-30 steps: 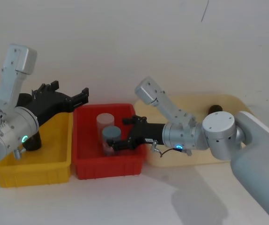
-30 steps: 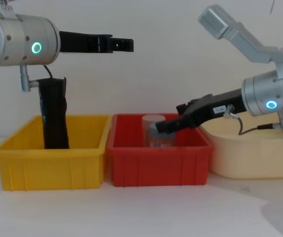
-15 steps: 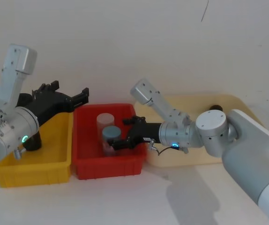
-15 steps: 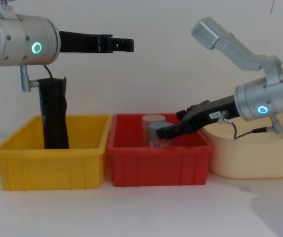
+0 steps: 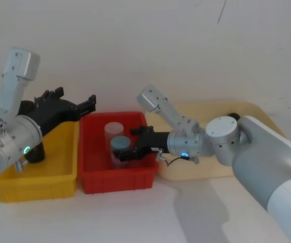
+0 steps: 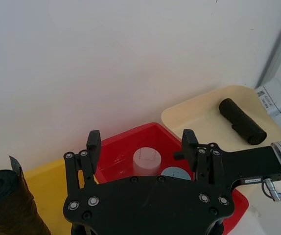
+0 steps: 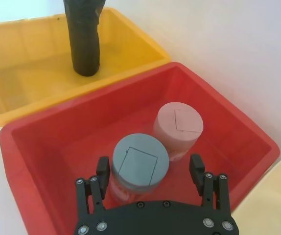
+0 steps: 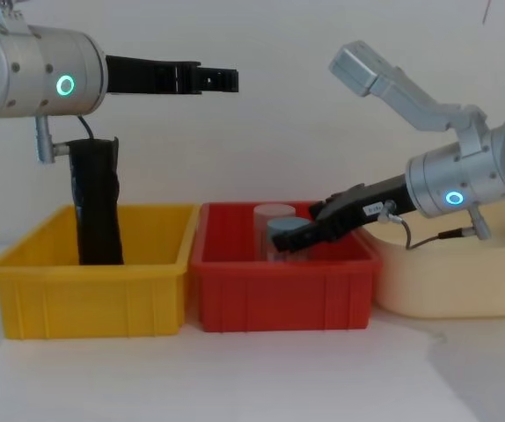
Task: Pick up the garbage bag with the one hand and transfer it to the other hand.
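Note:
The garbage bag (image 8: 96, 202) is a tall black roll standing upright near the middle of the yellow bin (image 8: 85, 290); it also shows as a dark roll (image 7: 85, 34) in the right wrist view. My left gripper (image 8: 222, 81), on the green-ringed arm, hangs open high above the edge between the yellow and red bins, well to the right of the bag. My right gripper (image 7: 149, 169), on the blue-ringed arm, is low inside the red bin (image 8: 279, 290), open, with its fingers on either side of a grey-lidded jar (image 7: 140, 159).
A paler jar (image 7: 178, 122) stands just behind the grey-lidded one. A cream tray (image 8: 455, 281) sits right of the red bin and holds a plain black roll (image 6: 242, 121). A white wall runs close behind the bins.
My right arm has shifted left and its gripper has slid farther over the red bin, coming around the grey-lidded jar. The left arm and the garbage bag have not moved.

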